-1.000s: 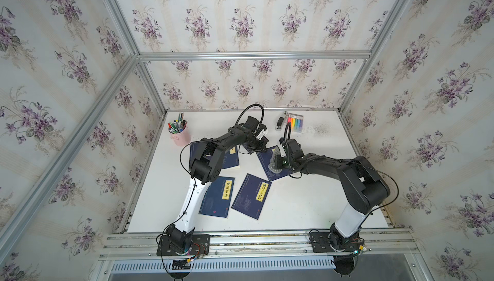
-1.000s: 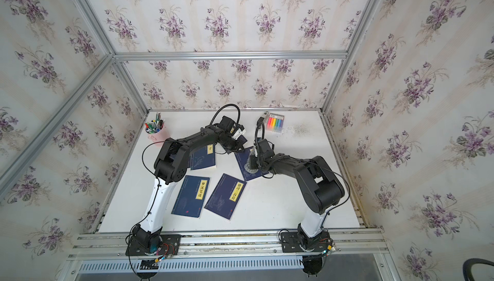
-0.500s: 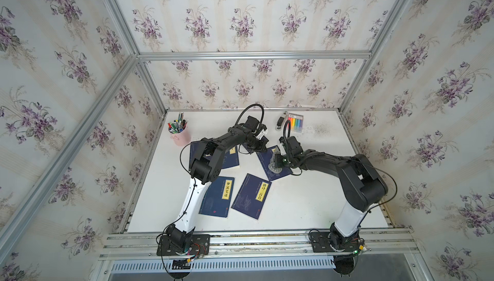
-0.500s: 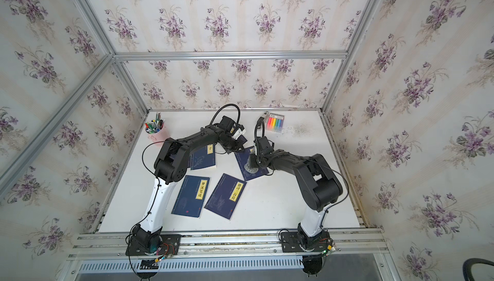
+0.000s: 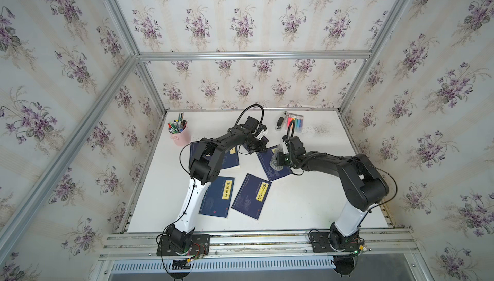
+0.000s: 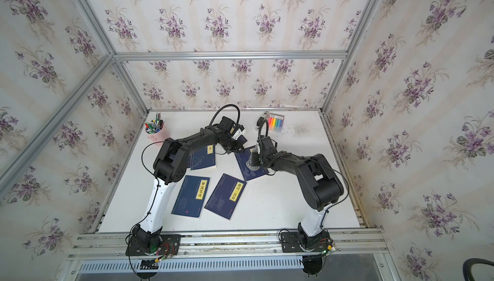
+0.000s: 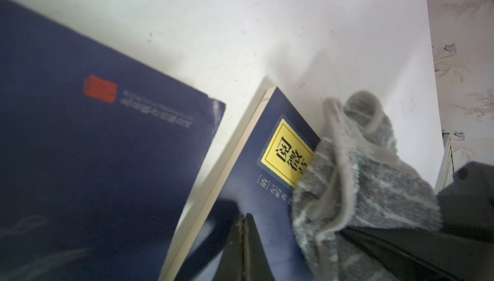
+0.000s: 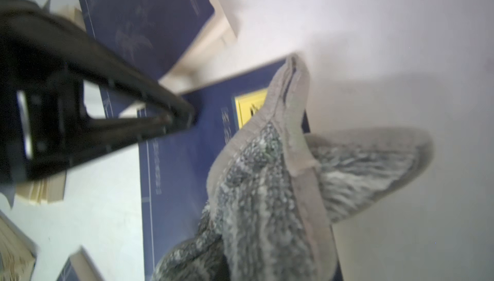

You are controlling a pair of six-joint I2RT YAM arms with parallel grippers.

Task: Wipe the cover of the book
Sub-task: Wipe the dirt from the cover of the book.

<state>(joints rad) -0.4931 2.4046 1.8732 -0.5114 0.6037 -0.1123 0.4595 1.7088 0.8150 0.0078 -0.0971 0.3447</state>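
Observation:
The book [image 5: 279, 174] is dark blue with a yellow title label and lies flat right of the table's centre, seen in both top views. My left gripper [image 7: 244, 216] is shut, its tips pressing on the cover [image 7: 267, 191] near one corner. My right gripper [image 5: 278, 156] is shut on a grey fluffy cloth [image 8: 267, 186]. The cloth [image 7: 361, 180] lies bunched on the cover and hides part of the yellow label [image 7: 287, 156]. The right fingers themselves are buried in the cloth. In the right wrist view the left gripper [image 8: 187, 118] touches the book [image 8: 181, 159].
Several more blue books lie nearby [image 5: 230, 156] [image 5: 216, 196] [image 5: 251, 195]; one [image 7: 93, 159] sits close beside the held book. A pink pen cup [image 5: 179, 134] stands at the back left. A highlighter pack [image 5: 295, 122] and a small black object [image 5: 280, 122] lie at the back.
The right arm has shifted slightly, dragging the cloth a little over the cover. The left gripper has stayed on the book's corner.

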